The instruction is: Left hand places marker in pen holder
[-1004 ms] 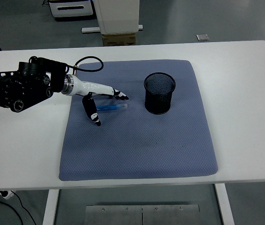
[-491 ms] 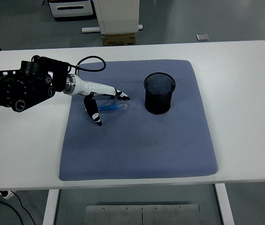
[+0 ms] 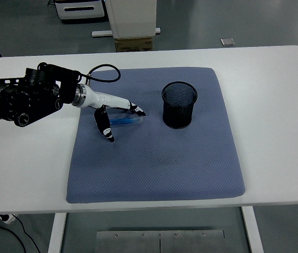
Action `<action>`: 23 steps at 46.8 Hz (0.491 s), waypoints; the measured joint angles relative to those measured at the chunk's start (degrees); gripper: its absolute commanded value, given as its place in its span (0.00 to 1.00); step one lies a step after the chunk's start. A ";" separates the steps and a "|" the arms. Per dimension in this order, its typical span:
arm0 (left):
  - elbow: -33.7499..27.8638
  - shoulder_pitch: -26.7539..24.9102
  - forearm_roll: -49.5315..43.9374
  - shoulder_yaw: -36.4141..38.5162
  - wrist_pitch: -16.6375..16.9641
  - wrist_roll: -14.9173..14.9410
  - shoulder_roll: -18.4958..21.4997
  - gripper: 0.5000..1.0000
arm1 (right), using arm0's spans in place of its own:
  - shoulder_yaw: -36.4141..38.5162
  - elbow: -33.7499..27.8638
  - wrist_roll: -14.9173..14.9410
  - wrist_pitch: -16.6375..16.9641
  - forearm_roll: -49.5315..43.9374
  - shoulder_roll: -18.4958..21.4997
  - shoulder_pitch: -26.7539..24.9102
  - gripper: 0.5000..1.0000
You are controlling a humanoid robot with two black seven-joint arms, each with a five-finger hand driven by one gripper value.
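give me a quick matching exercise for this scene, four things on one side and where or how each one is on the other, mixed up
Things:
1. marker
2. pen holder
3. left hand
4. mat

Places or states:
a. stands upright, right of the marker
b. blue-grey, spread on the white table
c. lies flat on the mat beneath the fingers
d. reaches in from the left, fingers spread over the marker

Pairs: 1-c, 2-a, 3-d, 4-b

grey floor [image 3: 254, 26], white table [image 3: 275, 105], white cabinet [image 3: 130, 16]
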 measured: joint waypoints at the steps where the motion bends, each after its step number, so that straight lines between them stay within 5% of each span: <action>1: 0.01 0.00 0.00 0.00 0.00 0.00 0.01 0.75 | 0.00 0.00 0.00 0.00 0.00 0.00 0.01 1.00; 11: 0.08 -0.23 0.83 -0.01 0.01 0.03 0.01 0.64 | 0.00 0.00 0.00 0.00 0.00 0.00 0.01 1.00; 23: 0.17 -0.25 1.27 -0.01 0.07 0.06 -0.04 0.64 | 0.00 0.00 -0.01 0.00 -0.02 0.00 0.01 1.00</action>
